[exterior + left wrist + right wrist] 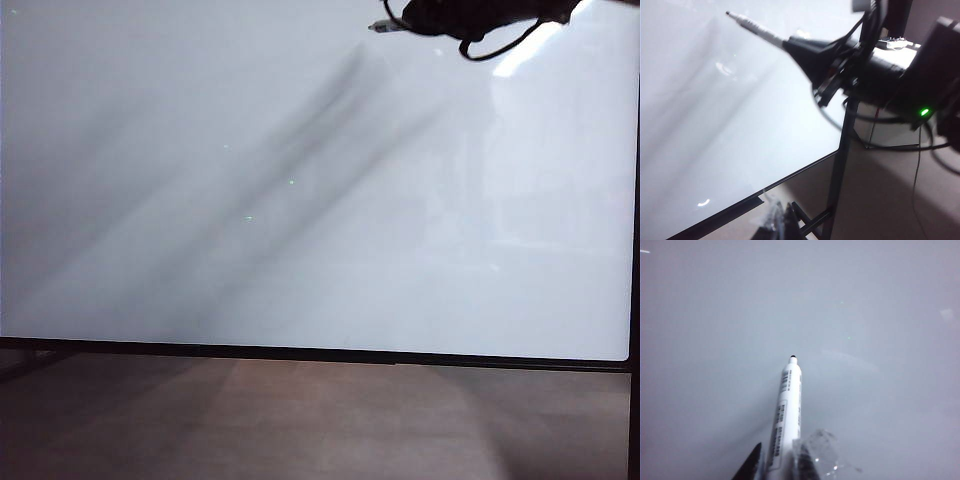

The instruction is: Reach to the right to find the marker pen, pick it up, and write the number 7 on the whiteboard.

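My left claw just shows at the bottom of its own wrist view, its jaws shut on nothing. Its wrist camera looks across the whiteboard (715,125), glossy white with a thin black frame, at my other arm.

In the exterior view the board fills nearly everything, blank, crossed by long soft shadows, with the brown floor (320,420) below its lower edge.

Up at the top right of that view is my right claw (405,20), dark, with a cable (495,48) looping under it. It's clenched on the marker pen (786,410). From the left wrist view, the pen (757,30) sticks out of the black claw (795,47) with its tip over the board's upper part.

In the right wrist view the white barrel runs forward between my fingers (751,465), with small print along it and the dark tip aimed at bare white board (880,340). I can't tell whether the tip touches.
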Robot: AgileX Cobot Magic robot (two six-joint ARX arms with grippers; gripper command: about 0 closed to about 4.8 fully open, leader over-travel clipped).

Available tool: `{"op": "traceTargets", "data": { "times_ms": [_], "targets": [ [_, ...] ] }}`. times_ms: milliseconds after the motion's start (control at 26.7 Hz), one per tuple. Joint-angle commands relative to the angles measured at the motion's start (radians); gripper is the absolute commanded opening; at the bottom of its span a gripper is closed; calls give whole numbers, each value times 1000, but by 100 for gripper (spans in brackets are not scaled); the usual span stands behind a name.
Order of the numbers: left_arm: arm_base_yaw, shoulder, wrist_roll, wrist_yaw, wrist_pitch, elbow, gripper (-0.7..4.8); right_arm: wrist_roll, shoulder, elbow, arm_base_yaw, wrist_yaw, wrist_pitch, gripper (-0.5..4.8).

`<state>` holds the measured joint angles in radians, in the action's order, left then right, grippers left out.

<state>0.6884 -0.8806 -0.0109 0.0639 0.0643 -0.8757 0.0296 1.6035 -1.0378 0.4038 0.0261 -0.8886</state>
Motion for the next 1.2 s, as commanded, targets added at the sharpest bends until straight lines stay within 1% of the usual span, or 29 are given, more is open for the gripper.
{"op": "traceTargets", "data": {
  "times_ms": [37,450,825,1124,1199],
  "targets": [
    [1,1,-8,1,-13,-9,-5,5,41,-10,0,-1,-75,-5],
    [1,1,-8,1,-13,-9,-5,5,114,-60,0,-10,-58,-6],
    [1,1,-8,0,-13,-9,-5,4,111,-57,0,-117,-47,-6],
    [1,1,-8,1,-13,-9,-5,4,76,-56,0,-209,26,-6],
    [1,1,-8,1,-13,-9,-5,4,74,-55,0,-212,34,-5]
  ]
}}
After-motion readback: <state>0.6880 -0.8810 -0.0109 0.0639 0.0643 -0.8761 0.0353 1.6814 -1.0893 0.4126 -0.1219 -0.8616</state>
